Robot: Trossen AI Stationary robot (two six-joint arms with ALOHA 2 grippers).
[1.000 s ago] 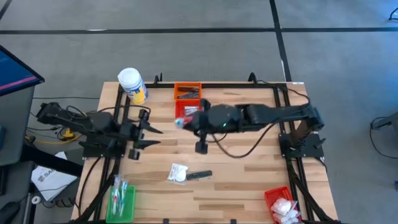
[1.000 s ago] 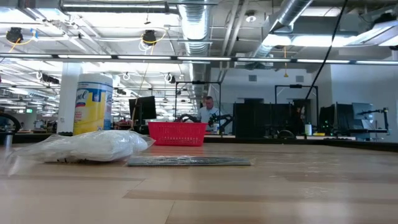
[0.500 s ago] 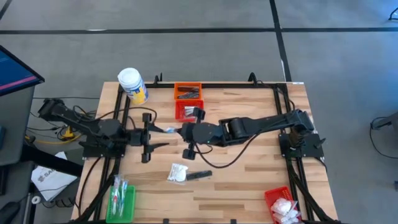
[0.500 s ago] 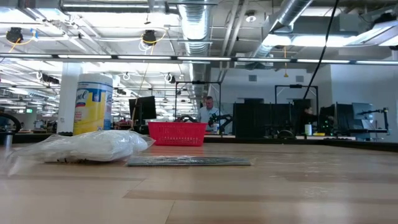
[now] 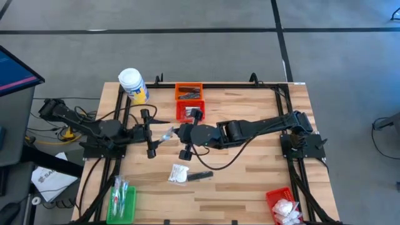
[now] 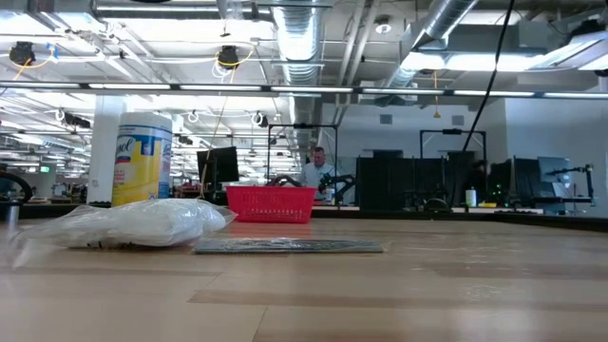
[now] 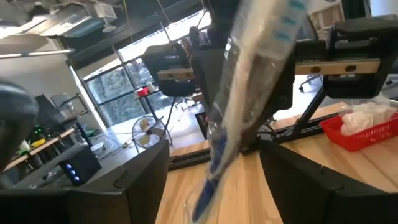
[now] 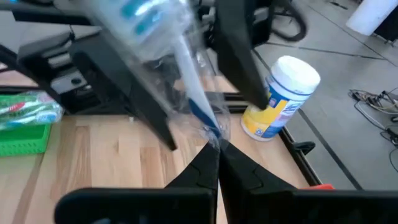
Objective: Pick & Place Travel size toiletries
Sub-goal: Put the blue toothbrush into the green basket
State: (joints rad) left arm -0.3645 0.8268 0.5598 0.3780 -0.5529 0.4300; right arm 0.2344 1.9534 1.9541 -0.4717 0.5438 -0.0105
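High view: mid-tabletop, a clear-wrapped stick [image 5: 166,134] is held clenched by the right gripper [image 5: 177,132] between the spread left gripper [image 5: 152,132], handover unfinished, a white packet [image 5: 179,174] left at six o'clock.

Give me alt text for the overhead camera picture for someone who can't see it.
Seen from above, the right hand holds a clear-plastic stick out to the open left hand at mid-table. Nearer the front edge lie a white packet and a dark slim tube.
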